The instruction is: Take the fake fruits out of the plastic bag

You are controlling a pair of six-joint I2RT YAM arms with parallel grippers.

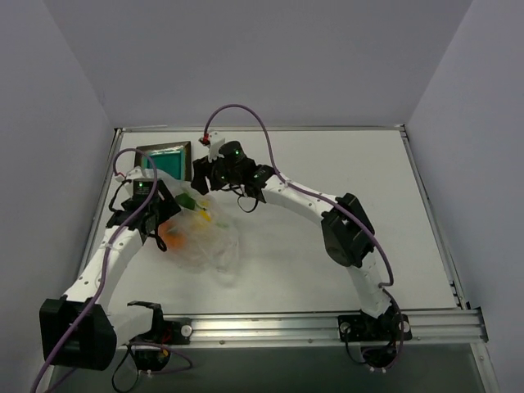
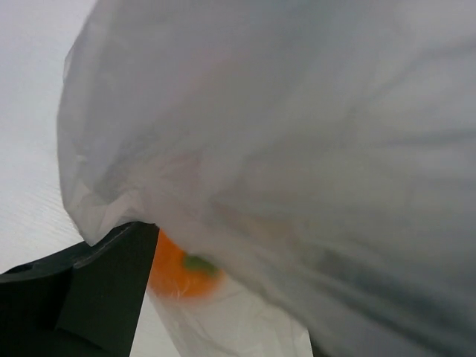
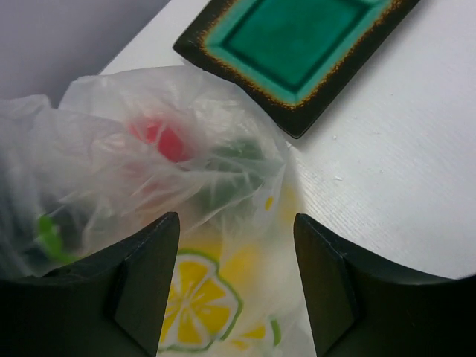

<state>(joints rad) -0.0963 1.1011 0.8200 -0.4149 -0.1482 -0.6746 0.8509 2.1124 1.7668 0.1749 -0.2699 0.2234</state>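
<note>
The plastic bag (image 1: 206, 244) lies crumpled on the table between the two arms, thin and whitish, with a lemon print (image 3: 193, 305). Through the film show an orange fruit (image 2: 181, 269) with a green stem, a red fruit (image 3: 166, 141) and a dark green fruit (image 3: 232, 172). My left gripper (image 2: 230, 297) is at the bag's left side, jaws wide apart, bag film draped over the gap and over its right finger; the orange fruit sits beside the left finger (image 2: 97, 290). My right gripper (image 3: 236, 253) hovers open over the bag's far end, only printed film between its fingers.
A square dark-framed tray (image 3: 297, 111) with a teal centre lies just beyond the bag at the back left (image 1: 168, 158). The back wall is close behind it. White table stretches to the right of the arms.
</note>
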